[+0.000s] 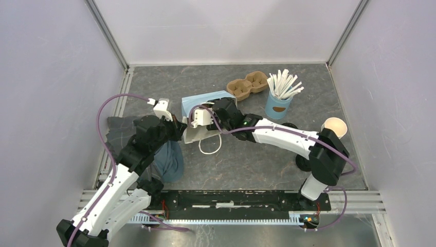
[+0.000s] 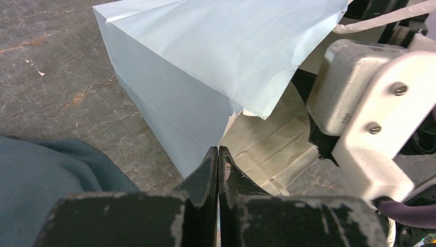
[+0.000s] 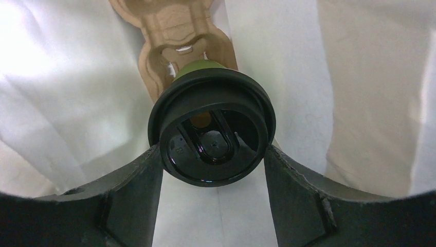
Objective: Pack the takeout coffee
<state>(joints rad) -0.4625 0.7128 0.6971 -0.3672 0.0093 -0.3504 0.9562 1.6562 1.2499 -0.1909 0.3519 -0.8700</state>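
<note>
The blue bag (image 1: 205, 99) lies on its side mid-table with its mouth toward me. My left gripper (image 2: 218, 154) is shut on the left side rim of the bag (image 2: 205, 62), where the blue outside meets the pale inside. My right gripper (image 3: 212, 152) is reached into the bag. It is shut on the takeout coffee (image 3: 211, 128), with a finger pressed against each side of the black lid. The green cup body (image 3: 198, 67) shows just behind the lid. In the top view the bag and the right wrist (image 1: 226, 116) hide the coffee.
A brown cardboard carrier (image 3: 169, 31) lies inside the bag beyond the cup. Another carrier (image 1: 248, 85) and a light-blue cup of white sticks (image 1: 279, 105) stand at the back right. A lidless cup (image 1: 334, 126) is at the right, a dark-blue cloth (image 1: 169, 159) near the left arm.
</note>
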